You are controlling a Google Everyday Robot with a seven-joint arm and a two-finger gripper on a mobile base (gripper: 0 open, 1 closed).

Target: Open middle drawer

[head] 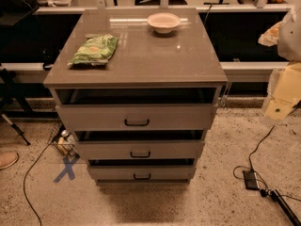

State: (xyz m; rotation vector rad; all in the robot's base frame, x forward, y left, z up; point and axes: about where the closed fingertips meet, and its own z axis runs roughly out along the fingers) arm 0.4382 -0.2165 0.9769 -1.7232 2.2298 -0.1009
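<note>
The middle drawer (139, 149) is the grey-beige front with a small black bar handle (140, 154) at its centre, in the grey cabinet (136, 60) in the middle of the camera view. A dark gap shows above its front. The taller top drawer (136, 117) and the slim bottom drawer (141, 173) also show dark gaps above them. My gripper (283, 98) is a pale beige shape at the right edge, to the right of the cabinet at about the top drawer's height, well apart from the drawer handles.
A green snack bag (94, 50) and a white bowl (163, 22) lie on the cabinet top. A black cable and power adapter (250, 179) lie on the floor at the right. A blue tape cross (66, 167), a wire basket (63, 142) and a shoe (7, 160) are at the left.
</note>
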